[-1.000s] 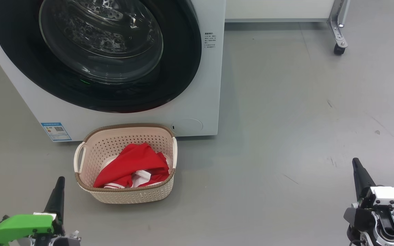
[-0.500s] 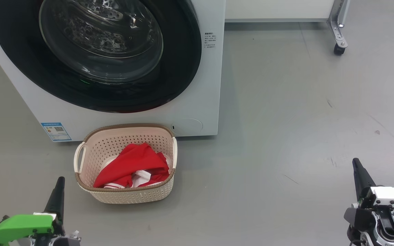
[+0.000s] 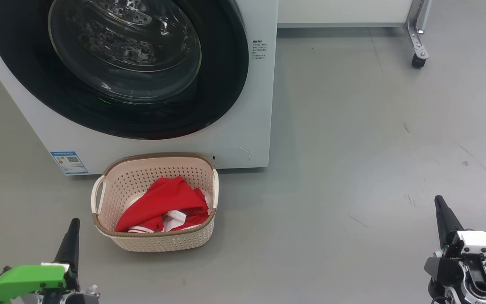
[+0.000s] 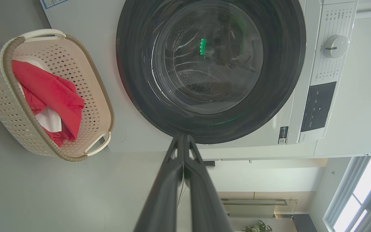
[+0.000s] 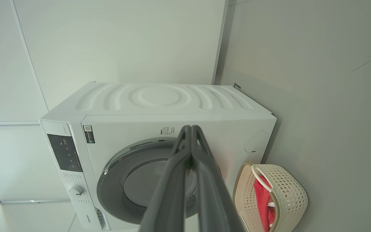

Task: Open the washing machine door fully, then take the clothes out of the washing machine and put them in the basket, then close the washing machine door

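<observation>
We judged the task all but finished. The washer (image 3: 260,105) took up the head view from nine to twelve o'clock. Its door (image 3: 226,63) lay flush against the front, shut as far as we could tell, with no red showing inside. The basket (image 3: 154,156) stood on the floor just in front of the washer, at six o'clock from the door, with the clothes (image 3: 163,202) heaped in it. Our left gripper (image 3: 73,228) at seven o'clock and right gripper (image 3: 440,207) at five hung low, well apart from everything, each with its fingers pressed together on nothing.
</observation>
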Tool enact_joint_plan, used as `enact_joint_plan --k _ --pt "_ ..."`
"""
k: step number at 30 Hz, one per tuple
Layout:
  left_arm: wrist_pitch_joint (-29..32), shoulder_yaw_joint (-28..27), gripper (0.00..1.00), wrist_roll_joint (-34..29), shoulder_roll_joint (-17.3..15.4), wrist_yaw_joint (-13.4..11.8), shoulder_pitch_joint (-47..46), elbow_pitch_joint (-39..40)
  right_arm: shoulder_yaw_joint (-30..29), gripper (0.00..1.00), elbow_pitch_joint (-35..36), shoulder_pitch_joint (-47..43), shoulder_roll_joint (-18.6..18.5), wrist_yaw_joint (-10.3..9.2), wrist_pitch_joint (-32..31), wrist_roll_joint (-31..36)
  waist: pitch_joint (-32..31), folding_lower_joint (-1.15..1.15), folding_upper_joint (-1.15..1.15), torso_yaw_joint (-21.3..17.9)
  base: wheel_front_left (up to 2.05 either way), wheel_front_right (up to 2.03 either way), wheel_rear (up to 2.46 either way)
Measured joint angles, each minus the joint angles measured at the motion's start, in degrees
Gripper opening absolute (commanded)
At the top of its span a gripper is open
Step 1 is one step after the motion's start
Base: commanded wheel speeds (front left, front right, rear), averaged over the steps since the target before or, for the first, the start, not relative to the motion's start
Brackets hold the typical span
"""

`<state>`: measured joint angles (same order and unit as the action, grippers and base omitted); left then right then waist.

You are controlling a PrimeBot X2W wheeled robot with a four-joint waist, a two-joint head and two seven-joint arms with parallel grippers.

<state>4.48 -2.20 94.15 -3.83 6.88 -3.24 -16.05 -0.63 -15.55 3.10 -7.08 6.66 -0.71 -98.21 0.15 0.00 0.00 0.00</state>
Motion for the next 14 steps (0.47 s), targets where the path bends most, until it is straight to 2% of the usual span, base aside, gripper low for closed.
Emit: enact_joint_plan --k 14 --pt "0.0 -0.09 0.0 0.0 0.16 0.0 0.0 0.01 -0.13 0.0 -0.07 0.01 0.07 0.01 -0.08 0.0 0.0 0.0 0.0 0.0 0.0 0.0 0.0"
